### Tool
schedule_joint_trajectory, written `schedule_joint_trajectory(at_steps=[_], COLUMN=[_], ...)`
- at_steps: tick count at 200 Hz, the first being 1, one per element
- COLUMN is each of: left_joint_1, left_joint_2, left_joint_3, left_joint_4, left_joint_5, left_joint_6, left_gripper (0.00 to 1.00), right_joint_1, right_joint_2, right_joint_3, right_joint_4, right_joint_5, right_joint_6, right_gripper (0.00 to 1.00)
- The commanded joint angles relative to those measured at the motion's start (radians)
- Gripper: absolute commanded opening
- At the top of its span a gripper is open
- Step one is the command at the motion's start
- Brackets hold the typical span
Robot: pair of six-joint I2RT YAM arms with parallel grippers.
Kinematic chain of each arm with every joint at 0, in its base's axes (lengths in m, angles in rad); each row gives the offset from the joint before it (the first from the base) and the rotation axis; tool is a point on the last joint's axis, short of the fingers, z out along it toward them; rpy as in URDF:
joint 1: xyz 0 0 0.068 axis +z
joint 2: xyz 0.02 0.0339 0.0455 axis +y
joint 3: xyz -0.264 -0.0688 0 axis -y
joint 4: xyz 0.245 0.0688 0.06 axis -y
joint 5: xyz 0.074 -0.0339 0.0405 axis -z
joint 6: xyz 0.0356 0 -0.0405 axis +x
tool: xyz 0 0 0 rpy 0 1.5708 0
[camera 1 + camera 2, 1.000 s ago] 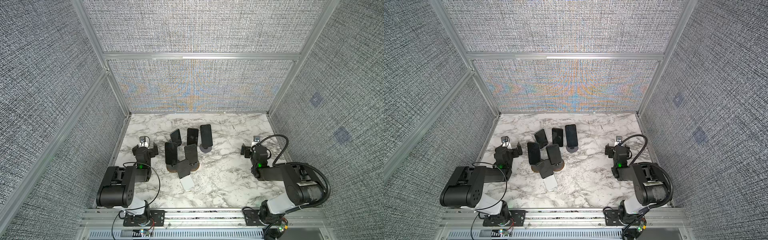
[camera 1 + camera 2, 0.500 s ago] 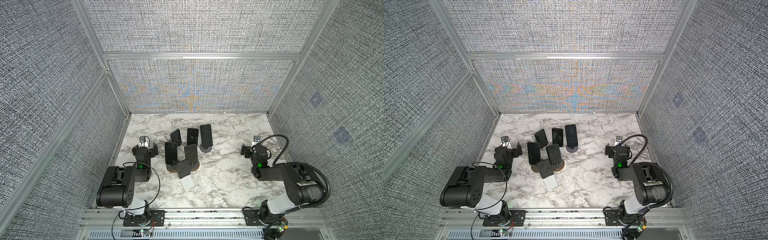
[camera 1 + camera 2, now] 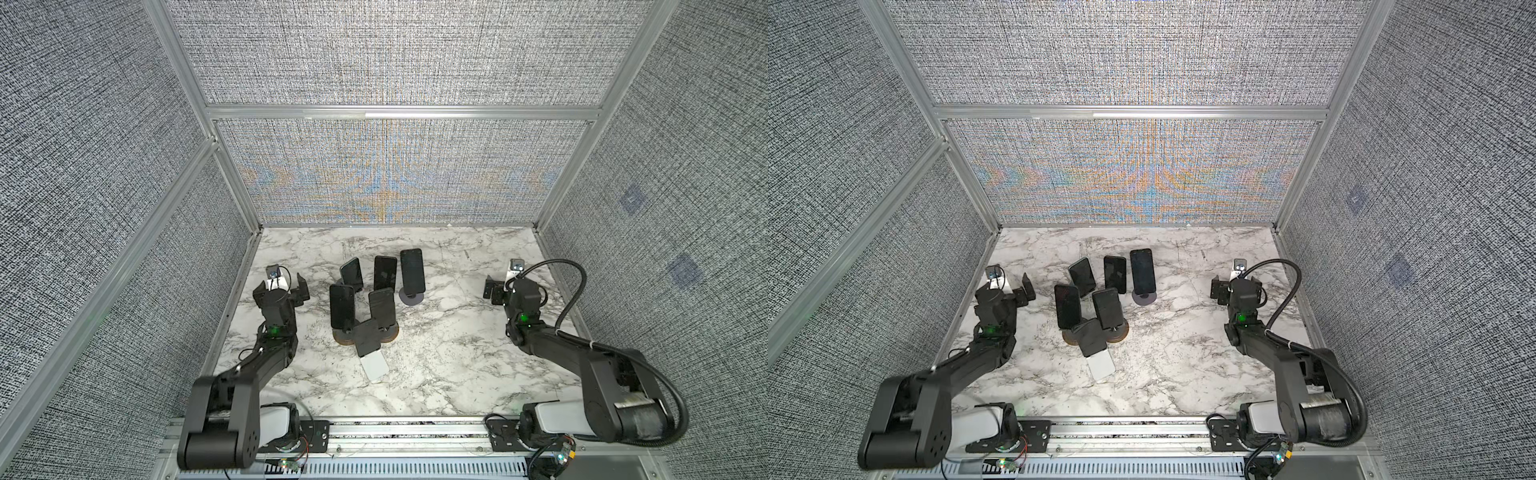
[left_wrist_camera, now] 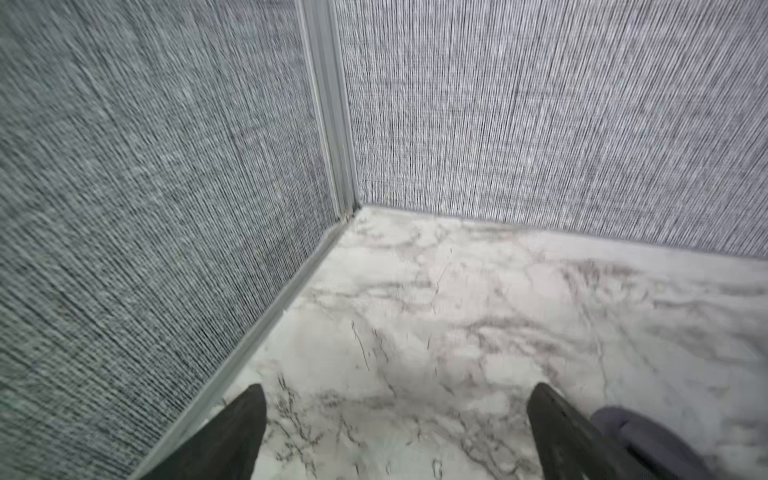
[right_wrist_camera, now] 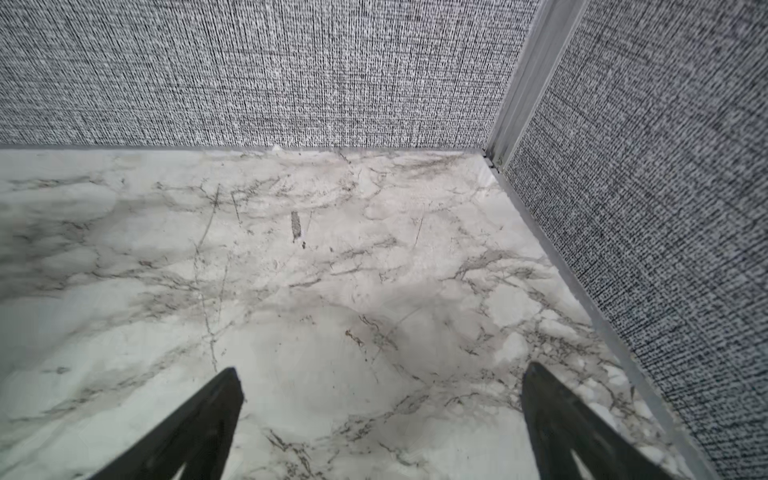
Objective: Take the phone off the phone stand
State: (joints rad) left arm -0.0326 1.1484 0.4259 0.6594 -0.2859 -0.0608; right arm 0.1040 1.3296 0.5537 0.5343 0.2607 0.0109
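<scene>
At the left edge of the marble worktop (image 3: pixel 440 374), the left gripper (image 4: pixel 397 391) is sitting close to the side wall, its jaws gaping as wide as they go and gripping nothing; between the two dark fingers the left wrist view is showing only bare marble. Toward the middle, a cluster of dark phones is standing propped upright, well apart from both arms. The front-left phone (image 3: pixel 342 306) is leaning on a brown round base (image 3: pixel 341 337), with the back-left phone (image 3: pixel 351 271) tilting behind it. In front, a dark slab (image 3: pixel 368 338) is leaning over a pale flat rectangle (image 3: pixel 375 365) lying on the marble. Next, the front-right phone (image 3: pixel 381 306) and the back-middle phone (image 3: pixel 384 272) are standing, and the tallest phone (image 3: pixel 412 271) is rising from a grey round base (image 3: pixel 411 298). Near the right wall, the right gripper (image 5: pixel 384 370) is likewise holding its jaws fully spread, clasping nothing, over bare marble.
</scene>
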Motion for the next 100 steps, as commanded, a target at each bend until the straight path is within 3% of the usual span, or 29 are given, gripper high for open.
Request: schedule_joint_trajectory(at_steps=[1, 20, 44, 83, 100], left_joint_1=[0.000, -0.001, -0.001, -0.003, -0.011], left_joint_2=[-0.129, -0.154, -0.096, 0.116, 0.202], left_joint_3=[0.133, 0.325, 0.554, 0.889, 0.996], left_joint_4=[-0.355, -0.652, -0.935, -1.312, -1.429], left_joint_5=[0.011, 0.054, 0.234, 0.532, 0.603], left_joint_6=[-0.033, -0.065, -0.043, 0.102, 0.155], left_gripper=[0.99, 0.99, 0.98, 0.90, 0.88], right_joint_1=[0.005, 0.008, 0.016, 0.077, 0.101], right_joint_2=[-0.061, -0.098, -0.110, -0.090, -0.096], right_joint_3=[0.114, 0.229, 0.372, 0.551, 0.583], right_joint_4=[-0.421, -0.678, -0.947, -1.261, -1.336], right_joint_5=[0.002, -0.070, -0.179, -0.297, -0.301], right_joint_6=[0.063, 0.116, 0.142, 0.107, 0.112], right_gripper=[0.99, 0.99, 0.99, 0.99, 0.99])
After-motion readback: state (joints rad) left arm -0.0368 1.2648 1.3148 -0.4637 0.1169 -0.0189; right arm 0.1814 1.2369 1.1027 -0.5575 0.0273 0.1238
